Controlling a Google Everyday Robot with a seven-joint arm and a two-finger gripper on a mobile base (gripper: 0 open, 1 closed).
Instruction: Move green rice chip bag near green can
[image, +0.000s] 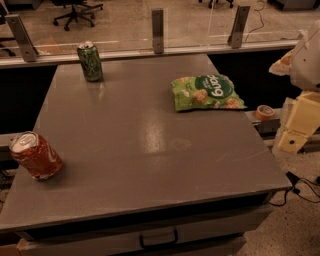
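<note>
Fig. 1. Grey desk (150, 165) seen from its front edge, with three items on it: one bag and two cans.

(a) One green rice chip bag (207, 92), lying flat on the right half of the desk toward the far side. Its dark round logo faces up and its right corner is close to the desk's right edge.

(b) One green can (90, 62), upright at the far left corner, silver top up, well apart from the bag.

(c) One red can (35, 155), dented and standing upright by the near left edge. It lies well off the line between bag and green can.

Surroundings: three metal posts (157, 30) carry a glass rail along the far edge, and an office chair (75, 12) stands beyond it. One roll of tape (264, 111) rests on a ledge just past the desk's right edge, near the bag's corner. One drawer handle (159, 237) shows under the front edge, and a dark cable (300, 187) trails on the floor at right.

The hand (299, 125), a pale cream assembly under a white arm segment (307, 57), hangs off the desk's right side, beyond the tape roll. It touches none of the three items. It is released.
</note>
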